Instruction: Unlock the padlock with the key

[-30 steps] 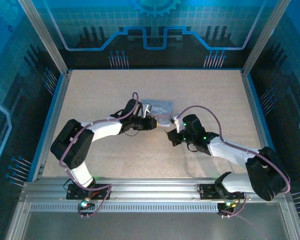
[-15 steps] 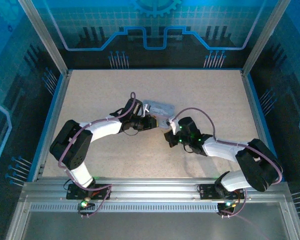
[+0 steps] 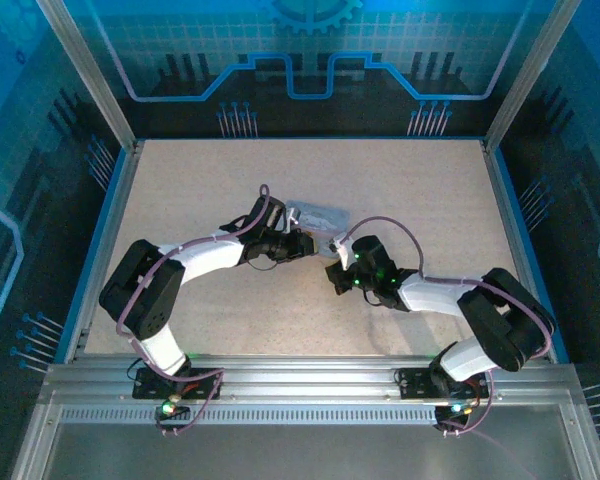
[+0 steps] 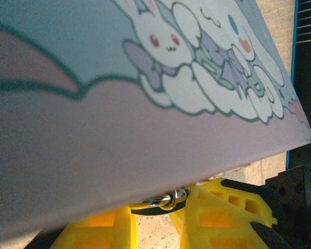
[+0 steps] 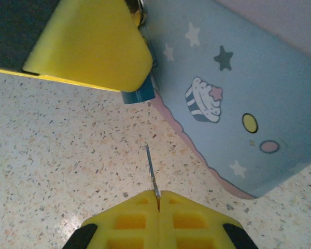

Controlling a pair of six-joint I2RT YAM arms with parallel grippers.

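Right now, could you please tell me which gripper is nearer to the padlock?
Left. The left gripper has its fingers around the padlock beside the tin box; the right gripper, shut on the key, is apart from it, key tip pointing toward it.

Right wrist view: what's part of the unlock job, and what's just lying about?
Job:
- key, pinched in the right gripper
- padlock, held by the left gripper

Just there:
- tin box, close beside the padlock
- speckled table

one box [image 3: 318, 215], one padlock [image 5: 139, 96], one key [image 5: 151, 171]
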